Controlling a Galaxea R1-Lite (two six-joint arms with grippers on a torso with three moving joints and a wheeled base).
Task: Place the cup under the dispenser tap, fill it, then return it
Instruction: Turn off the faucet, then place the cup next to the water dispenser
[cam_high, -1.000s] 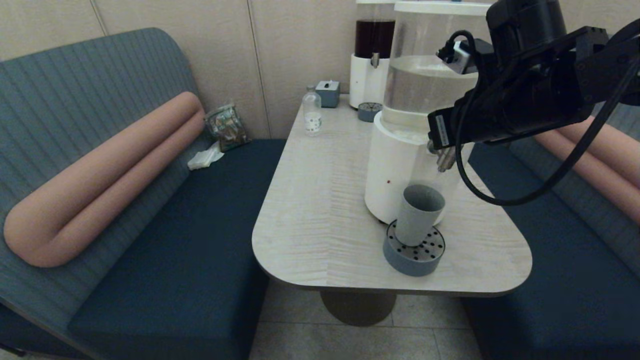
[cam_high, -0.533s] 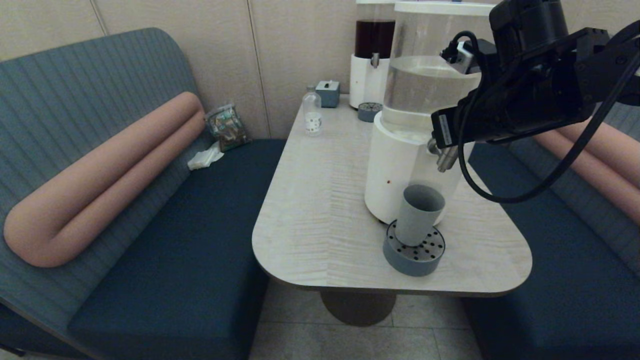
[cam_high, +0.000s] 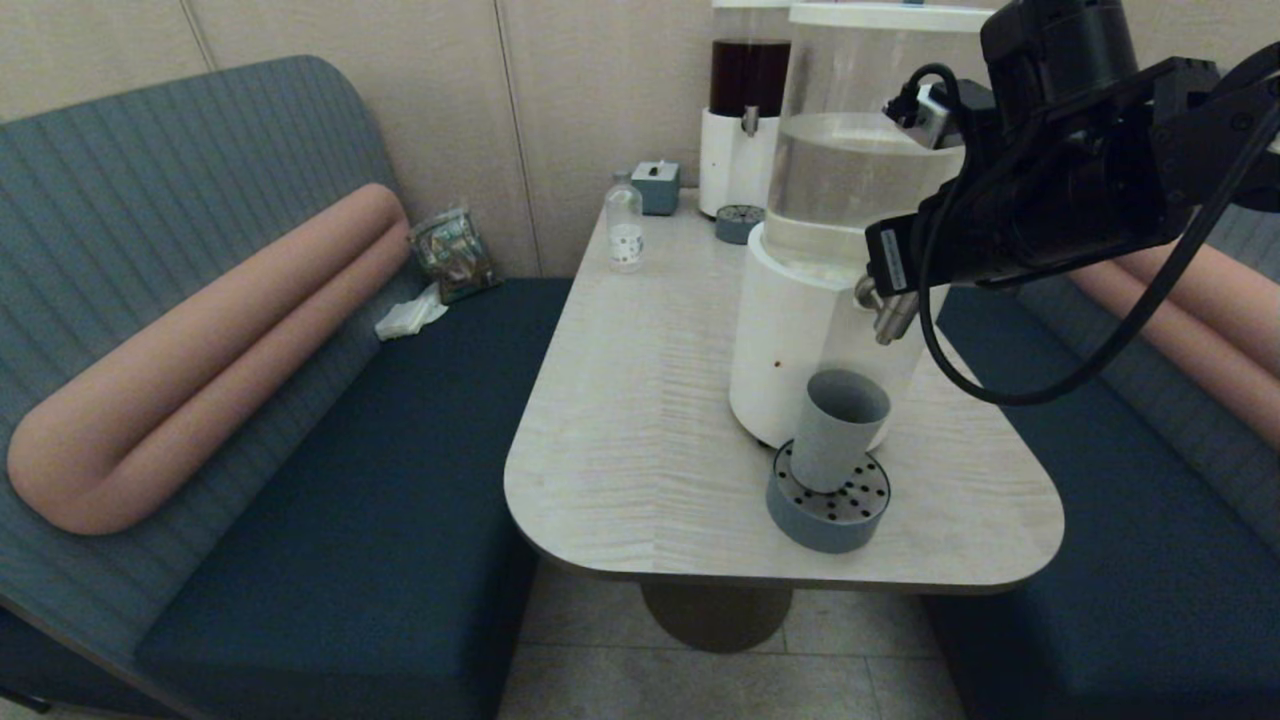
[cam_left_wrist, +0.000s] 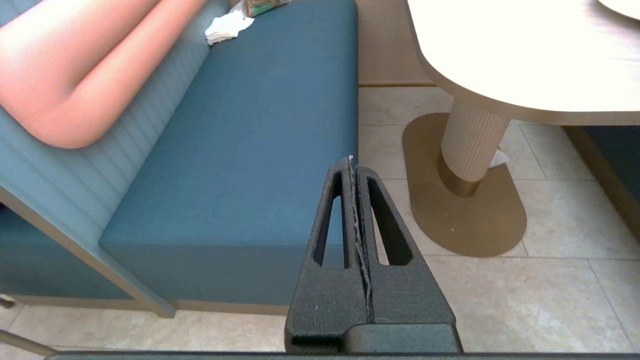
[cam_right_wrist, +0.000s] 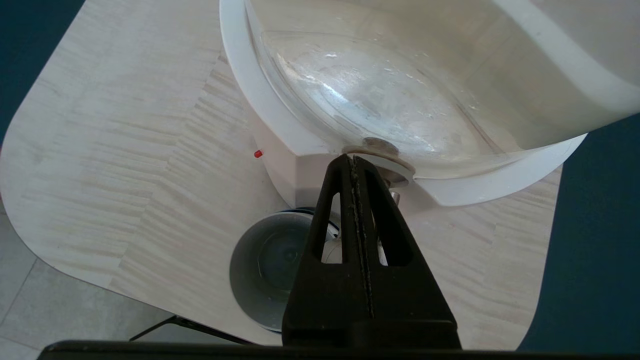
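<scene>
The grey-blue cup stands upright on the round drip tray, in front of the large dispenser's white base. The steel tap points down just above and behind the cup's rim. My right arm hangs over the tap and hides its own fingers in the head view. In the right wrist view the right gripper is shut and empty, its tips against the round steel fitting at the tank's foot, with the cup below. The left gripper is shut, parked low beside the bench.
A dark-liquid dispenser, its small drip tray, a grey box and a small clear bottle stand at the table's far end. Benches with pink bolsters flank the table. The rounded front edge lies close to the tray.
My right arm has shifted slightly to the right, uncovering a little more of the tap. The cup and tray have not moved.
</scene>
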